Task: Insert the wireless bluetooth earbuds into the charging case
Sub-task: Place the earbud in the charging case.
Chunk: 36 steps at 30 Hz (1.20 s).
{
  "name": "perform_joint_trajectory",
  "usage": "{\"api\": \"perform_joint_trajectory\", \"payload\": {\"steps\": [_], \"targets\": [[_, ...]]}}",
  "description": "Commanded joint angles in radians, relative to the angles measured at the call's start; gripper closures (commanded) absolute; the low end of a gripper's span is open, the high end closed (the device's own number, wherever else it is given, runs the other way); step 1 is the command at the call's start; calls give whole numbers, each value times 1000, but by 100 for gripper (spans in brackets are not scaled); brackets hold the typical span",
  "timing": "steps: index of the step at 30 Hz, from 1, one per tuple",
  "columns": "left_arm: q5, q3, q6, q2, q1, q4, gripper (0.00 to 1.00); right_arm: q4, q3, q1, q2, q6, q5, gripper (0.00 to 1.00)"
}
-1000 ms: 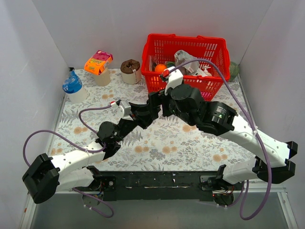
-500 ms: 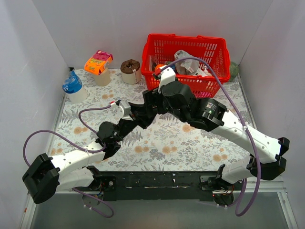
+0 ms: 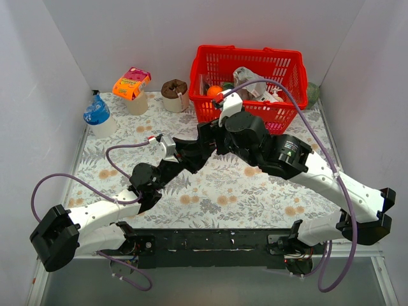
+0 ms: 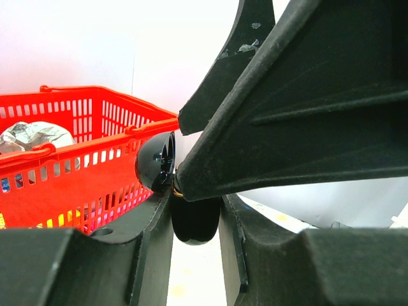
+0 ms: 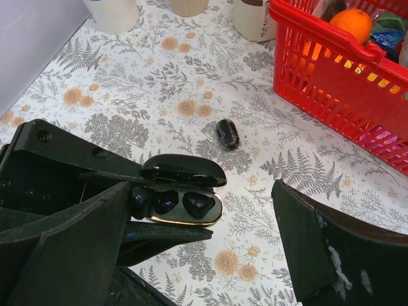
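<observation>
Right wrist: L gripper grips open case, earbud loose.

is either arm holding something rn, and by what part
The left gripper clamps the open glossy black charging case by its lower half. The right gripper is open, holding nothing.
</observation>
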Motion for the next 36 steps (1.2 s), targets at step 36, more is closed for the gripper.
{"api": "perform_joint_trajectory", "payload": {"steps": [36], "targets": [[7,46,-28,-40,5,42,100,13,-75,-13,-138,-24,46,2]]}}
